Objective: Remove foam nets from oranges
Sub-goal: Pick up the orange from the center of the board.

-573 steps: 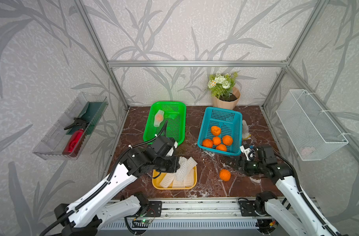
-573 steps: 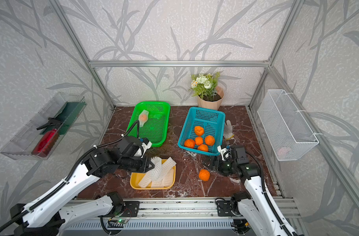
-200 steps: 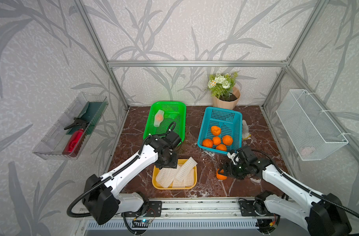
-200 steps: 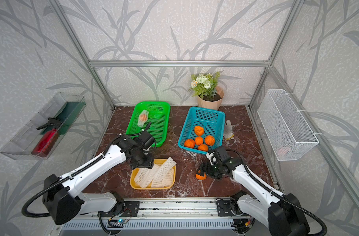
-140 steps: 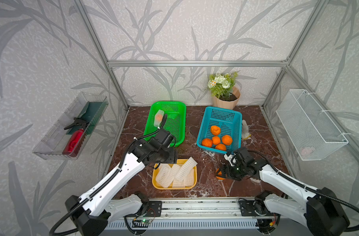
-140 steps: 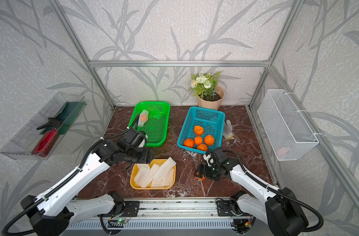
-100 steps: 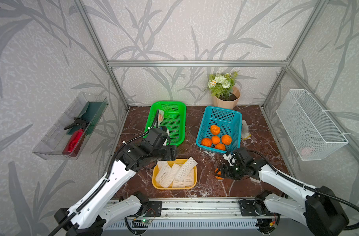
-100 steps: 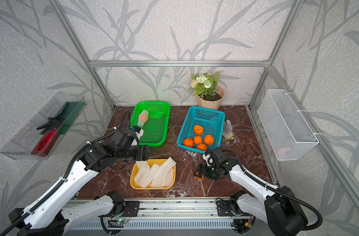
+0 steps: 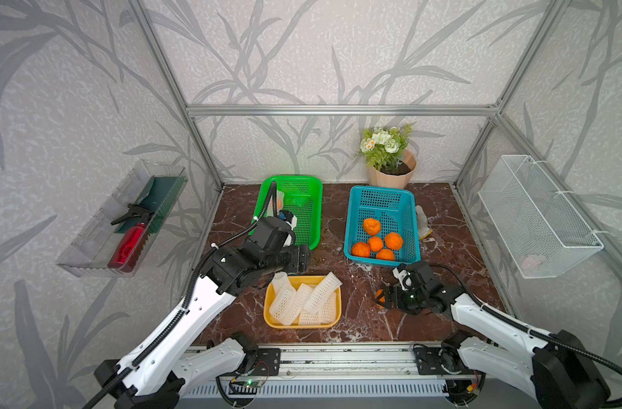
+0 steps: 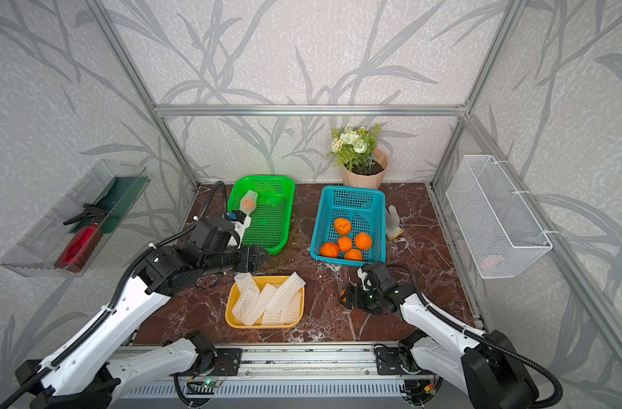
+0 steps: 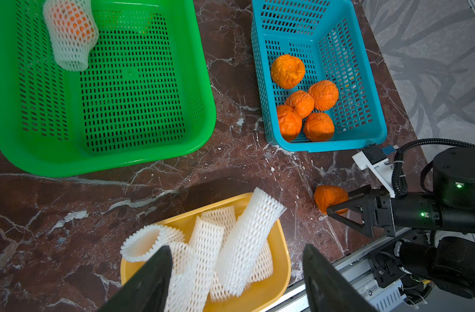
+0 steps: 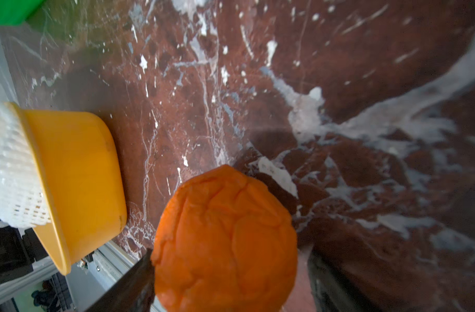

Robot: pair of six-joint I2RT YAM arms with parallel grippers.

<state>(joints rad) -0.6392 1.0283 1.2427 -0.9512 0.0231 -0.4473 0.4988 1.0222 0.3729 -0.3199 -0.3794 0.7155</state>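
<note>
Left of centre in both top views, the left gripper point(image 11: 236, 248) now hangs over the upper edge of the yellow tray point(image 11: 281, 270). A second ago it was low over the tray. Its fingers are spread with nothing between them. Reading: net delivered, arm free.

In the upper left of the table point(image 10: 323, 283) is the green basket point(image 10: 270, 226). One netted orange point(image 10: 248, 202) lies in its upper left corner, sleeve on and unmoved. Judged the last one to strip.

Lower centre, in the yellow tray, loose foam nets point(image 10: 263, 304) are piled crosswise, one poking past the upper right corner. The count is not readable.

Right of centre, the blue basket point(image 10: 352, 205) holds five bare oranges point(image 10: 345, 243) bunched at its lower end, as before.

Lower right is the right gripper point(image 11: 337, 202). Three seconds back it sat to the right of the loose orange point(image 12: 225, 237). Now its jaws stand wide on either side of that fruit. The fruit lies on the table between tray and blue basket, nudged slightly leftward. One finger is at the skin in the right wrist view. Whether the pair is squeezing, cannot tell.

Meaning: the stripped fruit is about to be collected, probably for the blue basket.
</note>
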